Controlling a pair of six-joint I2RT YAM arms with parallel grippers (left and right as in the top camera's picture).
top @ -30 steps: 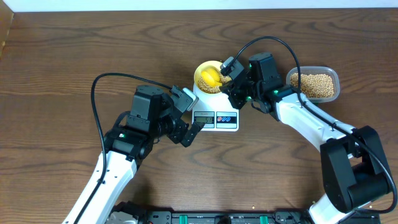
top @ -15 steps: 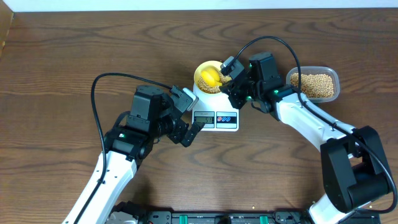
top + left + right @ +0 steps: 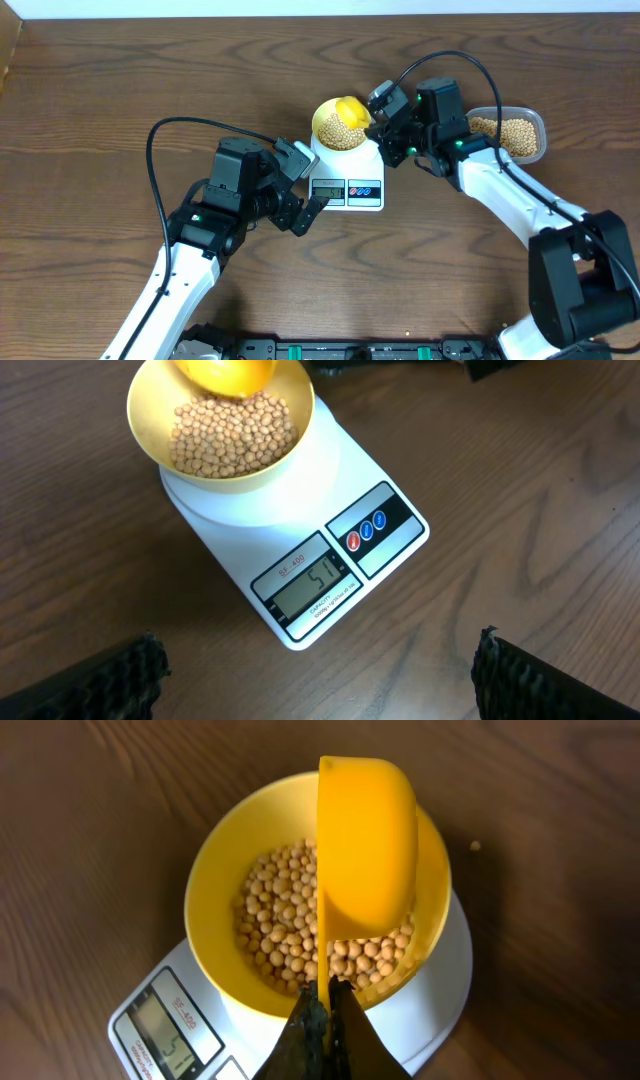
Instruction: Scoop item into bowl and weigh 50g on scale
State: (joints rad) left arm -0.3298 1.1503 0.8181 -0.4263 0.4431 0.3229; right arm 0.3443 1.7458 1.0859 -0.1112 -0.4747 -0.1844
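Tan, pea-round beans (image 3: 275, 920) lay heaped in a small, smooth pale-yellow bowl (image 3: 210, 880). The bowl stood on the round platform at the 12 o'clock end of a white rectangular scale (image 3: 372, 172). At the scale's 6 o'clock end were a grey display (image 3: 310, 582), its digits appearing to read 51, and a red and two blue buttons (image 3: 366, 532).

A glossy yellow plastic scoop (image 3: 365, 840) hung over the bowl's 1 o'clock rim in the overhead view. It was turned on edge, so whether anything lay in its cup could not be told. The right gripper (image 3: 322, 1030) was pinched shut on the scoop's thin handle. Its dark fingers reached in from 3 o'clock and hid part of the scale's right corner from above.

At 3 o'clock of the bowl, well apart from it, sat a clear rounded-rectangular plastic tub (image 3: 535, 128) holding more beans. The right arm crossed in front of the tub's left end.

The left gripper (image 3: 320, 675) stood just beside the scale at 8 o'clock, jaws spread wide and holding nothing. Its black, rough-textured fingertips (image 3: 125, 672) framed the display in the left wrist view.

All of this rested on a dark brown table (image 3: 100, 80) with a pronounced wood grain. A black cable (image 3: 152, 150) looped above each arm.
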